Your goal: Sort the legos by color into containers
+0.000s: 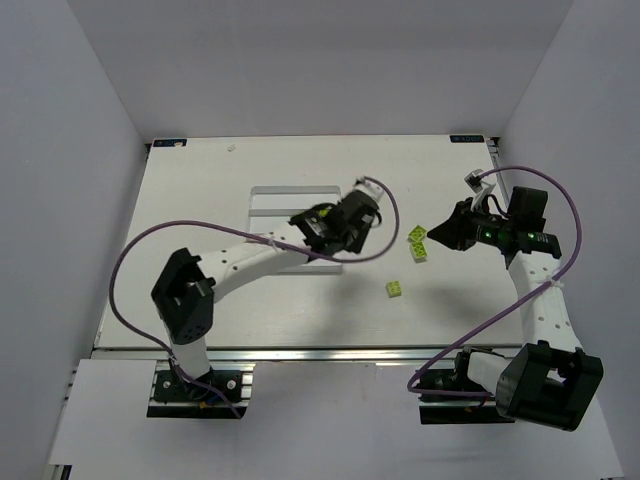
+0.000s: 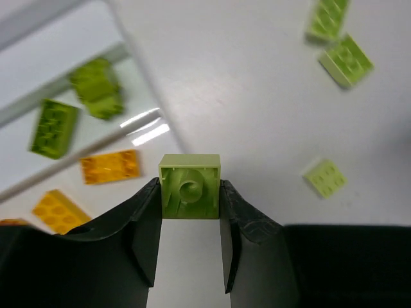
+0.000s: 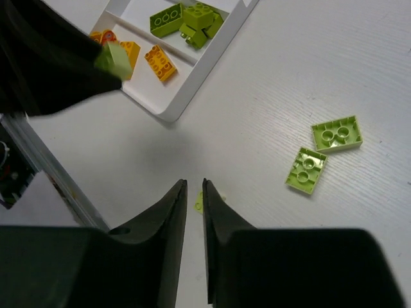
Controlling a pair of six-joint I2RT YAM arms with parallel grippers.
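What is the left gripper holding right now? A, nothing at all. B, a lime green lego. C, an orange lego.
B: the left wrist view shows the left gripper shut on a lime green lego.

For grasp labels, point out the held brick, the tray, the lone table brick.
held brick (image 2: 189,186): left wrist view, hollow underside
tray (image 3: 209,64): right wrist view, outer rim
lone table brick (image 1: 396,289): top external view, top face
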